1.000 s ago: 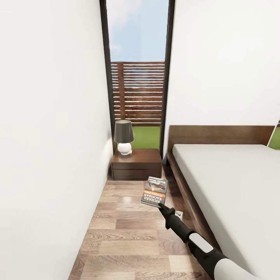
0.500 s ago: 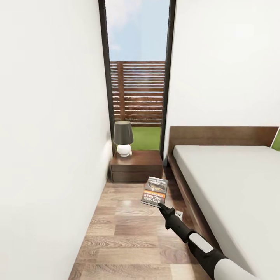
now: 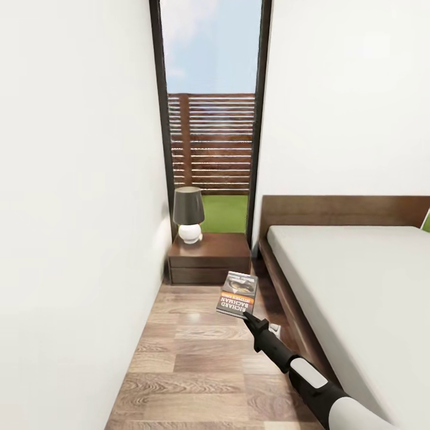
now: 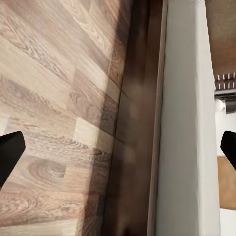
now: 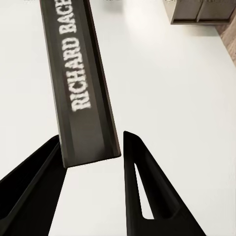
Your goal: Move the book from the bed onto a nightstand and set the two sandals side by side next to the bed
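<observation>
The bedroom [image 3: 77,179] narrows here to a wood-plank floor strip between a white wall on the left and the bed [image 3: 358,280] on the right. The bed presents a dark brown frame and a plain light-grey mattress. At the far end of the strip stands the nightstand [image 3: 209,258], low and dark brown, with a black-shaded lamp [image 3: 189,214] on the left part of its top; the right part of the top is bare.

Step in hand, as judged: transfer of the book [image 3: 236,293] to the nightstand. The book is in the air above the floor, near the bed frame and short of the nightstand. The right gripper [image 5: 93,155] pinches its near edge, one finger on each cover. The cover is dark grey with white and orange lettering. The left gripper [image 4: 118,147] is spread wide above the floor beside the bed frame.

Next move, as judged: carry the book farther forward over the bare part of the top, lower it flat, then release.
</observation>
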`<state>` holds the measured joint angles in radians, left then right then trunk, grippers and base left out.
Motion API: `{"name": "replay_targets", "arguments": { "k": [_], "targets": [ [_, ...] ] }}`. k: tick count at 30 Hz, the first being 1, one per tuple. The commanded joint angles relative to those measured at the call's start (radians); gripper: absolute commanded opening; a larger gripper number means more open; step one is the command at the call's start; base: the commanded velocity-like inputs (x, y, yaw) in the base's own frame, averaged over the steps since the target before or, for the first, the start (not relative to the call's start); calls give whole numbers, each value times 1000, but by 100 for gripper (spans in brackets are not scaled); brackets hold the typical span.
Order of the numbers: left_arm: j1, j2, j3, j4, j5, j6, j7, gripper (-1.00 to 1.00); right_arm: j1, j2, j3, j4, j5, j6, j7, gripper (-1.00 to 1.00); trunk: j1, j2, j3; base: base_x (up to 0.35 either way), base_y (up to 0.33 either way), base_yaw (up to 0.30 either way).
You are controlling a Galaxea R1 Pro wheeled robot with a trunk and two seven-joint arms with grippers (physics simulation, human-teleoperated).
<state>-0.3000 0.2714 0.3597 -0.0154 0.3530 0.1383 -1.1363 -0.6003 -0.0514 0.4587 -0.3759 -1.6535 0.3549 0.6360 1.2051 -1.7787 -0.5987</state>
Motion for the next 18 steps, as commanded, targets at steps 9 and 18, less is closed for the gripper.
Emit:
{"name": "replay_targets", "arguments": {
  "k": [9, 18],
  "targets": [
    [0, 0, 5, 0, -2, 11, -3, 100, -1, -1, 5, 0, -13, 6, 2, -100, 0, 0, -1, 168, -11, 0],
    [0, 0, 5, 0, -2, 11, -3, 100, -1, -1, 5, 0, -13, 6, 2, -100, 0, 0, -1, 168, -5, 0]
  ]
}}
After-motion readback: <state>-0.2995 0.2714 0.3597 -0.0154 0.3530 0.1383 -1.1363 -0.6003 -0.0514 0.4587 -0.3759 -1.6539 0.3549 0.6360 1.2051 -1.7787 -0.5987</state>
